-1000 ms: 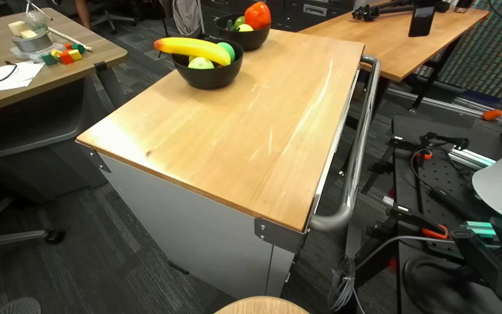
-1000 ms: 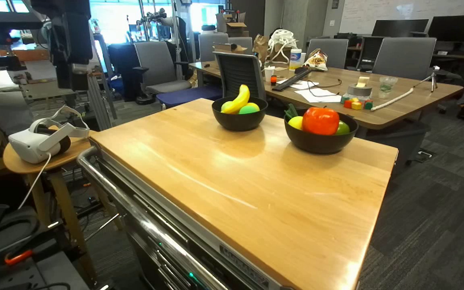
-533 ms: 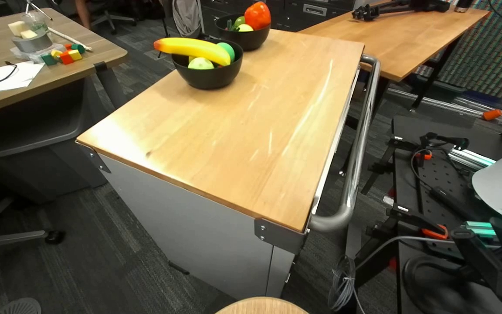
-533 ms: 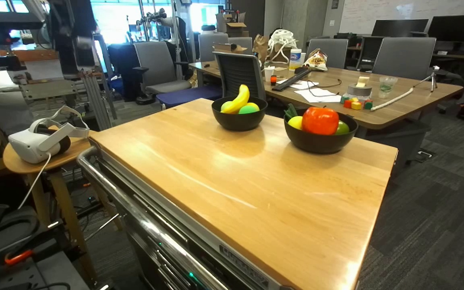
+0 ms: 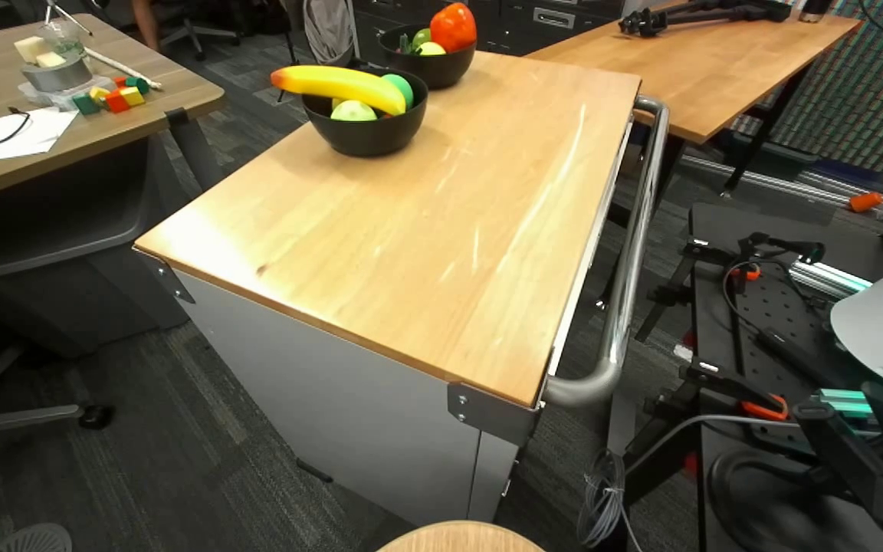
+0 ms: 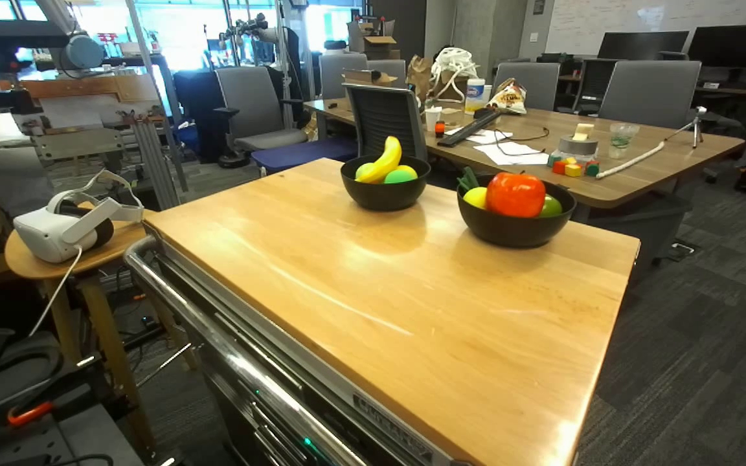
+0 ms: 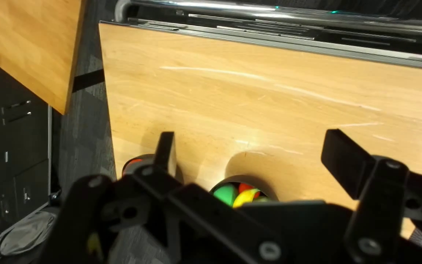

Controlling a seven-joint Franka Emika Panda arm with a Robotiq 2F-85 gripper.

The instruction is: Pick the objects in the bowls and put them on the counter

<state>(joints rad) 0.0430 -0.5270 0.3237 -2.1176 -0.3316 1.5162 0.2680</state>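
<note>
The pincer point(image 7: 253, 152), spread wide and empty, has just slipped from both exterior views, so picking seems not begun: banana point(image 6: 385, 161) and red fruit point(image 6: 515, 195) sit in separate bowls point(image 6: 384, 198) far across the surface point(image 6: 373, 291).

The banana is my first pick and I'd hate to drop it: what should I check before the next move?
1. Gripper open, holding nothing: ok.
2. Banana uppermost in its bowl: ok.
3. That bowl upright on the counter: ok.
4. Banana wholly inside the bowl: not ok; its orange tip sticks out.
5. Bowl fully visible in the wrist view: not ok; the gripper hides part.
6. Gripper's height above the banana: cannot tell; no exterior view shows it.
</note>
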